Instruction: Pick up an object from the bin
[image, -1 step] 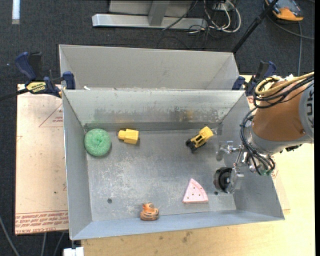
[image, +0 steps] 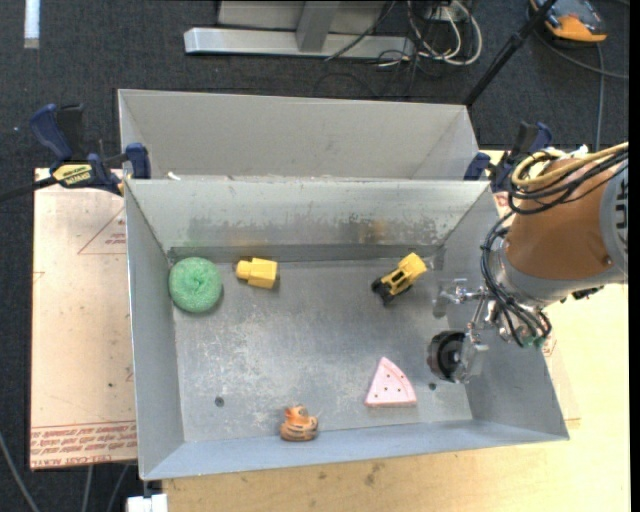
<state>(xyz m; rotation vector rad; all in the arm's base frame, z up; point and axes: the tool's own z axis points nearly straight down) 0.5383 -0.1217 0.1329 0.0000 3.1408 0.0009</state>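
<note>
Collision with the bin's right wall is judged the chief hazard in the camera view. The gripper is seen low in the bin, close beside that sloping wall, with the arm's orange wrist cover and its cables just above the rim. Whether the gripper is open or closed cannot be told, as dark parts and cabling are massed about its tip, and nothing can be said to be held.

A round black object is seen at the gripper's tip. The next nearest is a pink triangular wedge with small dark dots, lying flat just to the gripper's left, near the front wall. A yellow toy digger lies further back by the rear wall. A yellow block and a green fuzzy ball are close together at the rear left, and a small orange-brown lump rests against the front wall.

An empty grasp is thought possible if the gripper is closed where it stands, over the round black object. Should the wedge be chosen, its low, flat form could be pushed along the floor rather than gripped, and driven into the front right corner. A sideways move could also see the cables caught on the rim.
</note>
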